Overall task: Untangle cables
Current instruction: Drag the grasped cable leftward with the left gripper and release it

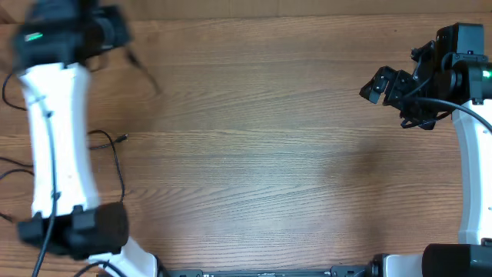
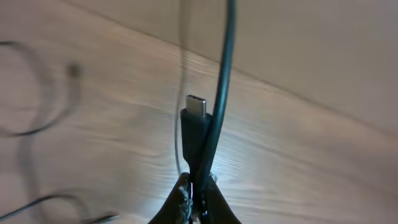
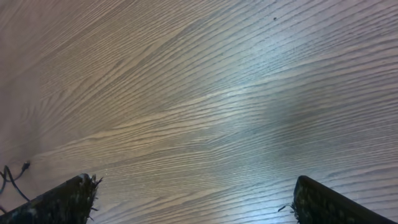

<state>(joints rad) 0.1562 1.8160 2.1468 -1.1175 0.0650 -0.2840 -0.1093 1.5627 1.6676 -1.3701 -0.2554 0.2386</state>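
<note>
In the left wrist view my left gripper [image 2: 198, 200] is shut on a thin black cable [image 2: 194, 134] whose USB-C plug [image 2: 198, 106] sticks up past the fingertips. A second dark strand [image 2: 224, 74] runs beside it, out of the top of the frame. Overhead, the left gripper [image 1: 121, 38] is blurred at the far left, and a strand [image 1: 144, 73] hangs from it. More loose cable [image 1: 115, 158] with a small plug lies on the table beside the left arm. My right gripper [image 1: 380, 85] [image 3: 193, 205] is open and empty at the far right, above bare wood.
The white left arm link [image 1: 54, 131] lies over the left strip of the wooden table [image 1: 261, 154], with cable strands on both sides of it. A bit of cable [image 3: 12, 177] shows at the lower left edge of the right wrist view. The robot bases stand along the front edge.
</note>
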